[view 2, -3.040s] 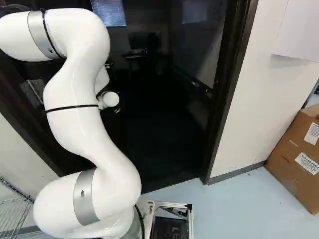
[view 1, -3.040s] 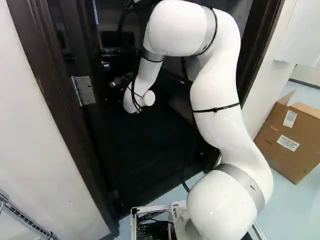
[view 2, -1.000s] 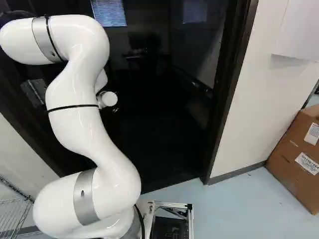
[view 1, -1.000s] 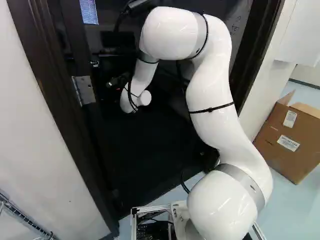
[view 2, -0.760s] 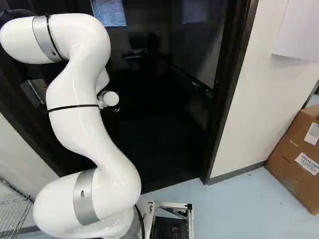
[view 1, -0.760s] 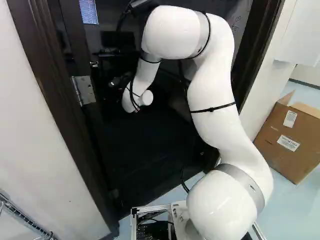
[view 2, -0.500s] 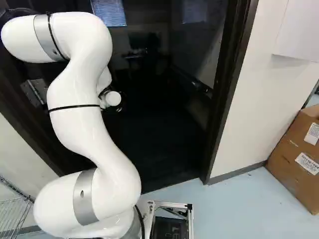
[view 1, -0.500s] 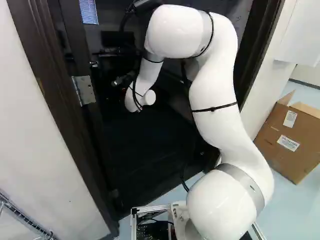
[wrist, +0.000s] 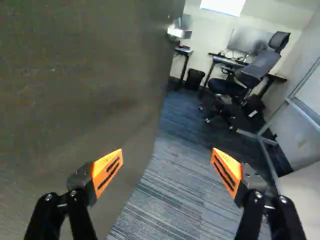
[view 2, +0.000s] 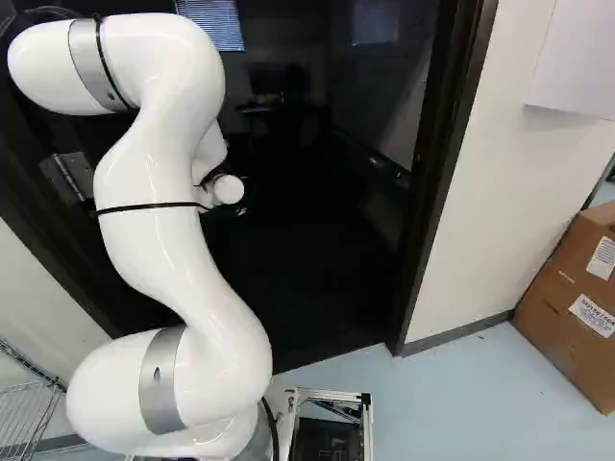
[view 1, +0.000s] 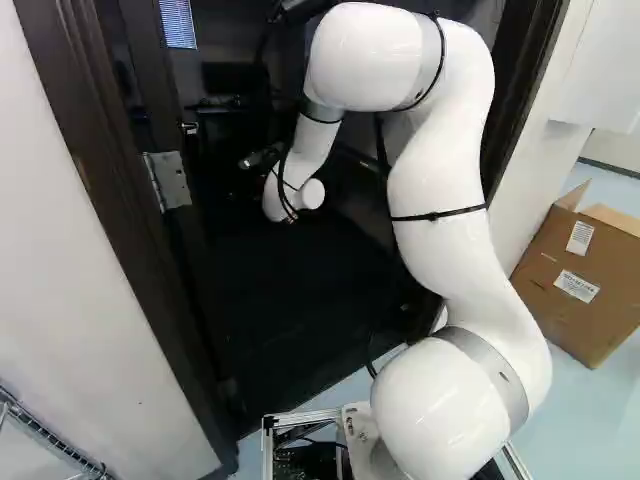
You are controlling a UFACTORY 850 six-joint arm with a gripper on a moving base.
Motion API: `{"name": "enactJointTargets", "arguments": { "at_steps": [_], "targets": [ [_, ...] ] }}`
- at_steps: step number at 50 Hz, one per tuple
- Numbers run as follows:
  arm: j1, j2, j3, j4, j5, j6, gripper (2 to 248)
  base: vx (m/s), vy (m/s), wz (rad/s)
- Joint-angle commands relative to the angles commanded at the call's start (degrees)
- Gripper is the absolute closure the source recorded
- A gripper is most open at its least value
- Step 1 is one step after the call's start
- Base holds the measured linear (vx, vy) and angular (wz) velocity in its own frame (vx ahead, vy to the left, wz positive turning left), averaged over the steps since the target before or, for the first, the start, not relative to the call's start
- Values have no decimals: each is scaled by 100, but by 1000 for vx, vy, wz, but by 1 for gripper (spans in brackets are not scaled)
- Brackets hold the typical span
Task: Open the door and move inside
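Observation:
The dark door (view 1: pixel 148 90) stands swung inward at the left of the left base view, its hinge (view 1: pixel 168 180) on the frame and its handle (view 1: pixel 189 127) showing. My gripper (view 1: pixel 260 158) is a dark shape at the white wrist, off the handle; its fingertips are hard to make out there. In the wrist view the gripper (wrist: pixel 167 167) is open with nothing between its orange pads (wrist: pixel 107 170). The door's broad face (wrist: pixel 85 80) lies beside and behind one finger, and the metal handle (wrist: pixel 179 31) is further ahead. Whether that finger touches the door, I cannot tell.
Carpet (wrist: pixel 175 175) runs through the doorway into a room with an office chair (wrist: pixel 240 82), a desk and a bin (wrist: pixel 194 79). The other door jamb (view 2: pixel 442 173) stands right of the arm. A cardboard box (view 2: pixel 577 298) and a wire rack (view 2: pixel 24 413) flank the doorway outside.
Between three seconds and one second ago the door swung further inward. Since then the arm has shifted right in both base views, the door staying put. The base has not moved.

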Motion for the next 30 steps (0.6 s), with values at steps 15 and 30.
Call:
{"name": "enactJointTargets", "arguments": {
  "at_steps": [15, 30],
  "targets": [
    [-208, 219, 290, 170, 0, 0, 3, 0, 0, 0],
    [-412, 492, 645, 220, 0, 0, 3, 0, 0, 0]
  ]
}}
